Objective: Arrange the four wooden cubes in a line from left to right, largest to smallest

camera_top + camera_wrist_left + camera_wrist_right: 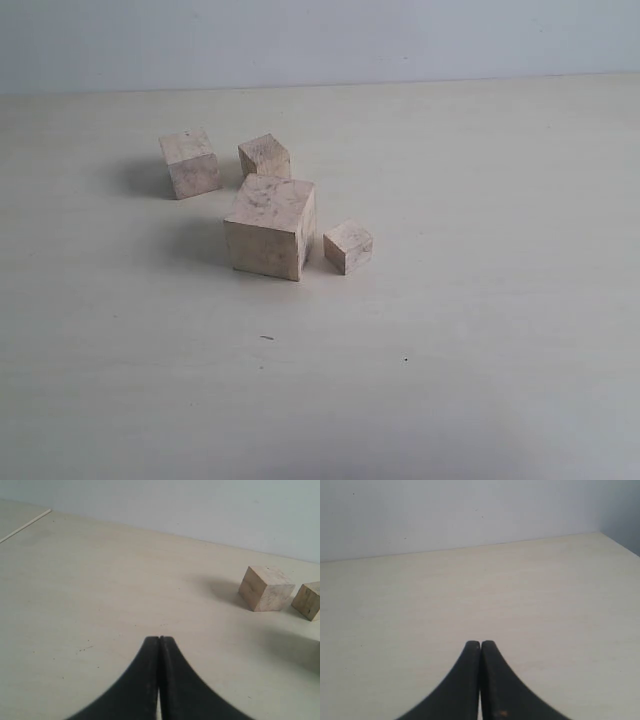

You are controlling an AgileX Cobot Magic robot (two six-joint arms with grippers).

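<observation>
Closed on nothing at left fingers [147,680] and right fingers [467,680]. Four wooden cubes [266,588] clustered on the surface [450,380], ahead-right of left fingers. Likely risk: knocking the smallest cube [348,246] while gripping the largest cube [270,226], almost touching it.

Left gripper [159,641] black, tips pressed together, nothing between them, over pale table [90,590]. Wooden cube [266,588] sits well ahead (shadow beside it). Second cube [308,600] just beside it, apart, cut by frame edge.

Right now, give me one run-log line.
left gripper: shut, empty | right gripper: shut, empty | largest cube: not leftmost | sorting: not started
</observation>
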